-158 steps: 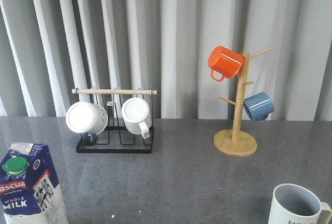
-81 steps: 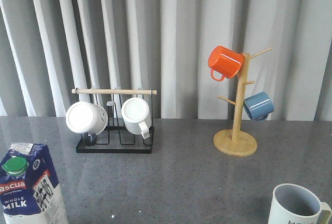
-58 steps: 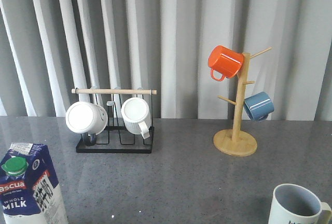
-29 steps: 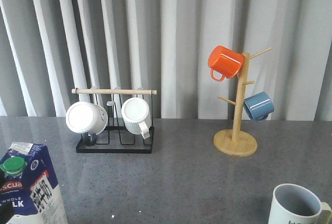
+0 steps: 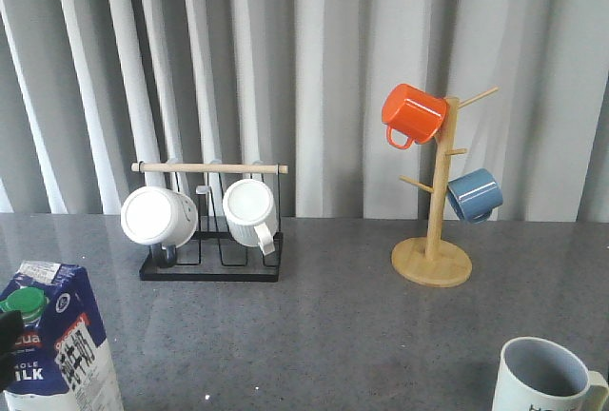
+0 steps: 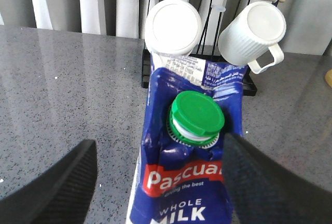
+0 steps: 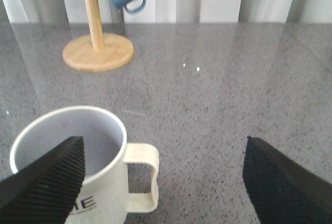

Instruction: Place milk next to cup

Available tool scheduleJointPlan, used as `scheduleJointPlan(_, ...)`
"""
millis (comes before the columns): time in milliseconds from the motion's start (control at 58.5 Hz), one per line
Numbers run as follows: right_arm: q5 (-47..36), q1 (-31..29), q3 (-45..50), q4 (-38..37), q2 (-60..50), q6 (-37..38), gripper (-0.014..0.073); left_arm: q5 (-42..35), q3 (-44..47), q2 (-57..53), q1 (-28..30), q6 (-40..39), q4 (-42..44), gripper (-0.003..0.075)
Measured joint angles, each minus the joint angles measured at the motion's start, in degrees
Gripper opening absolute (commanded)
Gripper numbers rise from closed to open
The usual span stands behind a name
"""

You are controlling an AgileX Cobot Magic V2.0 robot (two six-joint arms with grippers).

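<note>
Milk (image 6: 185, 172) stands upright at the near left corner of the table (image 5: 333, 335), green cap (image 6: 197, 116) facing the left wrist camera. Left gripper (image 6: 161, 182) spread wide, carton between its fingers: one finger (image 6: 62, 187) well clear of the carton's side, the other (image 6: 264, 182) close against the opposite side, contact not certain. Nothing clamped. In the front view only a dark sliver of this gripper shows at the left edge, just in front of the carton (image 5: 57, 344).

Cup (image 7: 78, 167) sits at the near right corner of the table, upright, grey inside, squarish handle (image 7: 140, 177) turned sideways, part of black lettering visible low on its wall. Right gripper (image 7: 161, 182) hangs over it, fingers wide apart, holding nothing; one finger (image 7: 46, 175) overlaps the cup's body in the wrist view, the other (image 7: 285, 177) well off past the handle. The front view shows the cup (image 5: 544, 378) cut by the lower edge.

Milk and cup well apart, bare grey tabletop between them.

Farther back, left of centre: black wire rack (image 5: 211, 261) with a wooden bar (image 5: 209, 168), two white mugs (image 5: 159, 216) (image 5: 251, 211) on it, directly behind the carton.

Far right: wooden mug tree (image 5: 433, 240) on a round base, orange mug (image 5: 412, 114) high, blue mug (image 5: 474, 194) lower. Grey pleated curtain (image 5: 304, 68) behind everything.
</note>
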Motion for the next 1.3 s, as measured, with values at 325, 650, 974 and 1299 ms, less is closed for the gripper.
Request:
scheduleJointPlan(325, 1.8, 0.0, 0.0, 0.0, -3.9, 0.0, 0.0577, -0.2, 0.0, -3.0, 0.0, 0.0, 0.0, 0.0503)
scheduleJointPlan(650, 6.3, 0.0, 0.0, -0.1, -3.9, -0.1, 0.0577, -0.2, 0.0, -3.0, 0.0, 0.0, 0.0, 0.0503)
scheduleJointPlan(974, -0.4, 0.0, 5.8, -5.0, -5.8, -1.6, 0.0577, -0.2, 0.0, -3.0, 0.0, 0.0, 0.0, 0.0503)
scheduleJointPlan(1299, -16.5, 0.0, 14.2, -8.9, -3.4, 1.7, 0.0577, -0.2, 0.0, -3.0, 0.0, -0.1, 0.0, 0.0503)
